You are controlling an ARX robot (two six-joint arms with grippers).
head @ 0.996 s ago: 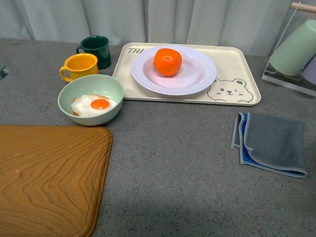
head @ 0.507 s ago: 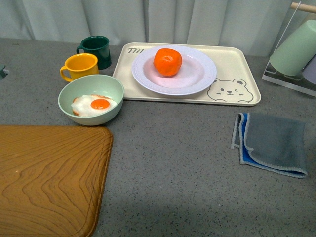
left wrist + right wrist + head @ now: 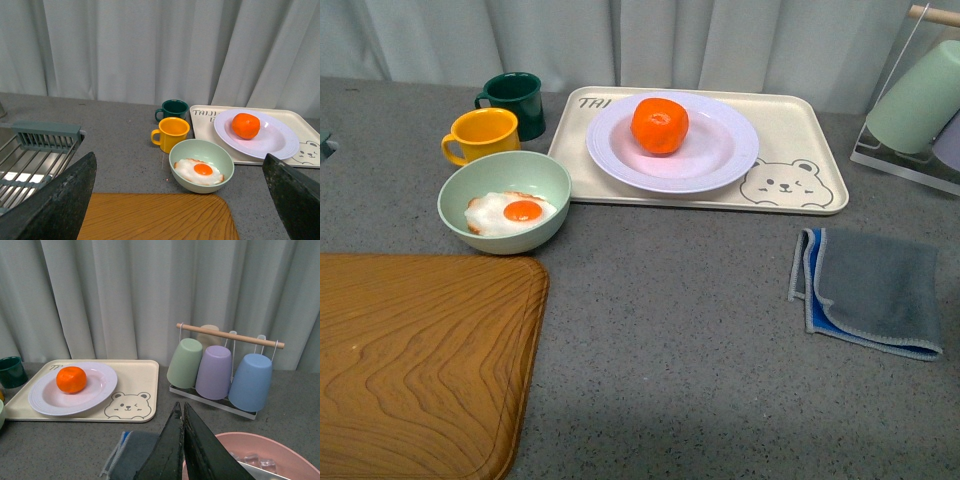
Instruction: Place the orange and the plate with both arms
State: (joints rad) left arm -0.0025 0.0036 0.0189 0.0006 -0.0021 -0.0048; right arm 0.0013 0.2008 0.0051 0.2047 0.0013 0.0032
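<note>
Front view: the orange sits inside the plate, toward the plate's far-left part; the plate rests on the bear tray. Beside the tray stand a pale green bowl with a fried egg, a yellow mug and a dark green mug. Neither arm appears here. Both task objects are round, with no evident long axis; the plate lies flat, opening upward.

Left wrist view: the left gripper is spread wide and empty, well back from the bowl and plate.

Right wrist view: the right gripper shows its fingers pressed together, holding nothing, above a grey cloth.

Judgement: the approach has not begun. Next, each arm would need to reach for one object, and the right claw must first open.
</note>
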